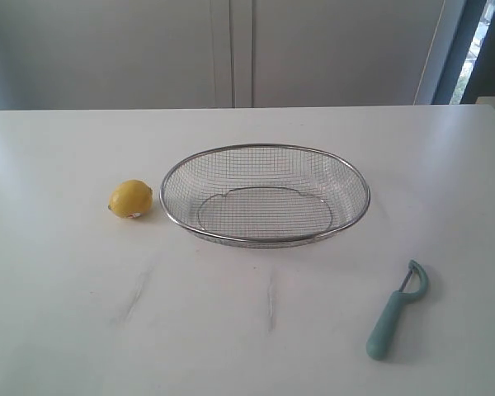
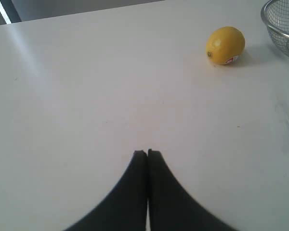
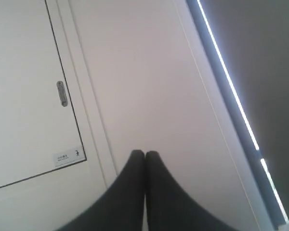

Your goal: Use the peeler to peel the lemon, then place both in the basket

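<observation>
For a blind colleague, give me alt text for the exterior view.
An empty wire basket sits in the middle of a white table. A lemon lies close by its left side, and a teal peeler lies apart at the front right.

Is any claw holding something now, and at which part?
Nothing is held. The left claw and the right claw are both shut and empty; the lemon and the peeler lie on the table.
</observation>
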`<action>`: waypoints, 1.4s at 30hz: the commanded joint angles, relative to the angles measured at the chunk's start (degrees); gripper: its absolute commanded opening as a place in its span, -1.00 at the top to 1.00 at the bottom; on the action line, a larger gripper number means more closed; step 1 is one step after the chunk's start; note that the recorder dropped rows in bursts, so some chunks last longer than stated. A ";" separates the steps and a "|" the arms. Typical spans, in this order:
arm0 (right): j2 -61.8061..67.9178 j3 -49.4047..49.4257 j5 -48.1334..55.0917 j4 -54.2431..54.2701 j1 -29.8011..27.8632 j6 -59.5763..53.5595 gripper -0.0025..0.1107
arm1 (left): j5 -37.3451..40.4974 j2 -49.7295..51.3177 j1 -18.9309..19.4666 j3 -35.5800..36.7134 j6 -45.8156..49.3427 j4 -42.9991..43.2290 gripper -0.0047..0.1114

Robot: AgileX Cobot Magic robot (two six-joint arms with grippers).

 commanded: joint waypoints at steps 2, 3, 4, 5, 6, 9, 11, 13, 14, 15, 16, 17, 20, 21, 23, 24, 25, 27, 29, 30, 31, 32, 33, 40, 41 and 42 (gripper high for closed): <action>1.13 -2.37 10.29 0.74 0.12 0.02 0.96 | -0.12 -0.26 0.10 0.23 -0.08 -0.29 0.92; 2.19 -3.54 12.41 0.74 0.12 -0.08 0.96 | -0.12 -0.26 0.10 0.23 -0.08 -0.29 0.92; 3.73 -4.78 14.50 0.45 0.12 -0.09 0.96 | -0.12 -0.26 0.10 0.23 -0.08 -0.29 0.92; 5.54 -6.08 16.67 0.45 0.12 -0.32 0.96 | -0.12 -0.26 0.10 0.23 -0.08 -0.29 0.92; 7.13 -7.21 18.57 0.45 0.12 -1.10 0.96 | -0.12 -0.26 0.10 0.23 -0.08 -0.29 0.92; 13.17 -11.67 25.73 0.45 0.12 -4.97 0.96 | -0.12 -0.26 0.10 0.23 -0.08 -0.29 0.92; 17.64 -15.03 30.57 0.45 0.12 -7.38 0.96 | -0.12 -0.26 0.10 0.23 -0.08 -0.29 0.92; 21.95 -18.25 34.72 0.45 0.12 -9.64 0.96 | -0.12 -0.26 0.10 0.23 -0.08 -0.29 0.92; 23.96 -19.85 36.45 0.45 0.12 -10.43 0.96 | -0.12 -0.26 0.10 0.23 -0.08 -0.29 0.92; 25.52 -21.06 38.52 0.45 0.12 -11.44 0.96 | -0.12 -0.26 0.10 0.23 -0.08 -0.29 0.92; 27.41 -22.52 40.50 0.36 0.12 -12.22 0.96 | -0.12 -0.26 0.10 0.23 -0.08 -0.29 0.92; 29.19 -23.98 42.57 0.23 0.12 -12.86 0.96 | -0.12 -0.26 0.10 0.23 -0.08 -0.29 0.92; 33.61 -27.90 48.66 -2.60 0.12 -14.43 0.96 | -0.12 -0.26 0.10 0.23 -0.08 -0.29 0.92; 34.97 -29.30 51.12 -4.15 0.12 -14.43 0.96 | -0.12 -0.26 0.10 0.23 -0.08 -0.29 0.92; 37.57 -32.08 55.74 -6.70 0.12 -13.61 0.96 | -0.12 -0.26 0.10 0.23 -0.08 -0.29 0.92; 38.52 -33.23 58.54 -7.86 0.12 -12.69 0.96 | -0.12 -0.26 0.10 0.23 -0.08 -0.29 0.92; 39.74 -34.63 61.20 -9.41 0.12 -11.40 0.96 | -0.12 -0.26 0.10 0.23 -0.08 -0.29 0.92; 42.02 -36.98 65.40 -11.75 0.12 -9.80 0.96 | -0.12 -0.26 0.10 0.23 -0.08 -0.29 0.92; 43.94 -38.81 68.47 -12.10 0.12 -9.80 0.96 | -0.12 -0.26 0.10 0.23 -0.08 -0.29 0.92; 44.93 -39.69 70.03 -12.10 0.12 -9.80 0.96 | -0.12 -0.26 0.10 0.23 -0.08 -0.29 0.92; 45.91 -40.33 71.17 -12.10 0.12 -9.80 0.96 | -0.12 -0.26 0.10 0.23 -0.08 -0.29 0.92; 46.83 -41.08 72.62 -12.10 0.12 -9.80 0.96 | -0.12 -0.26 0.10 0.23 -0.08 -0.29 0.92; 47.75 -41.77 74.02 -12.10 0.12 -9.80 0.96 | -0.12 -0.26 0.10 0.23 -0.08 -0.29 0.92; 53.38 -45.28 77.62 -12.13 2.75 -9.80 0.96 | -0.12 -0.26 0.10 0.23 -0.08 -0.29 0.92; 54.45 -45.84 77.87 -12.13 4.19 -9.80 0.96 | -0.12 -0.26 0.10 0.23 -0.08 -0.29 0.92; 55.23 -46.21 77.99 -12.13 5.26 -9.66 0.96 | -0.12 -0.26 0.10 0.23 -0.08 -0.29 0.92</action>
